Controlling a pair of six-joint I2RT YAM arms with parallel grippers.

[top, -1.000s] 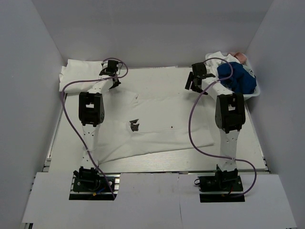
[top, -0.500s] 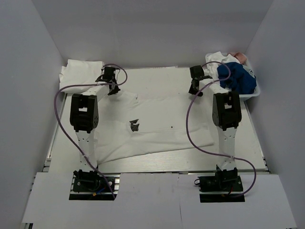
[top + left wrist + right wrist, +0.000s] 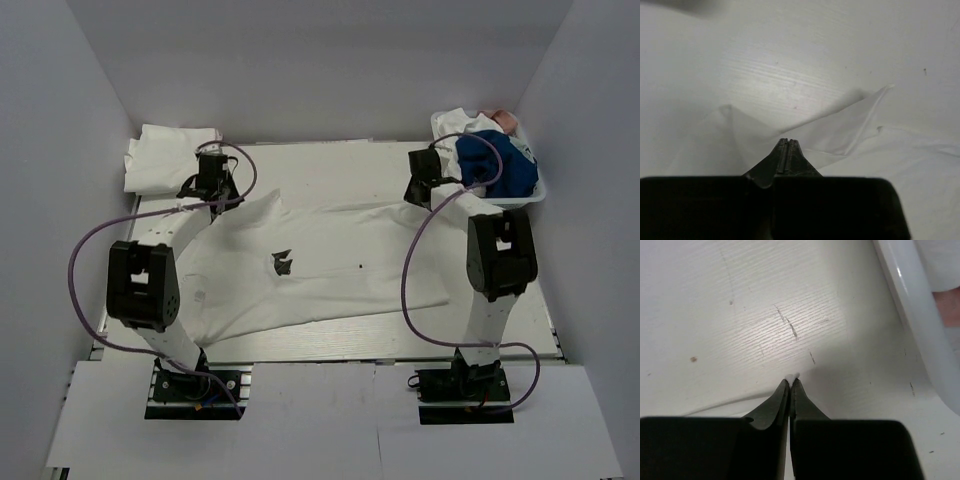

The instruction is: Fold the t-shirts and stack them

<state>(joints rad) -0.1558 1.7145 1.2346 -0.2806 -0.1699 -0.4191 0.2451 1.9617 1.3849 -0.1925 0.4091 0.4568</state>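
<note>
Moving upward, left tool (image 3: 788, 144) lifts the pinched t-shirt (image 3: 330, 262) — right tool has just closed on it.

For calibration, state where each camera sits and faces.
Top external: above and behind the bases, looking down on the t-shirt and table; left arm and right arm show.
Left wrist: on the left arm, looking past its shut left gripper at pinched cloth.
Right wrist: same, past the right gripper; bin at right.
All three share the t-shirt.
</note>
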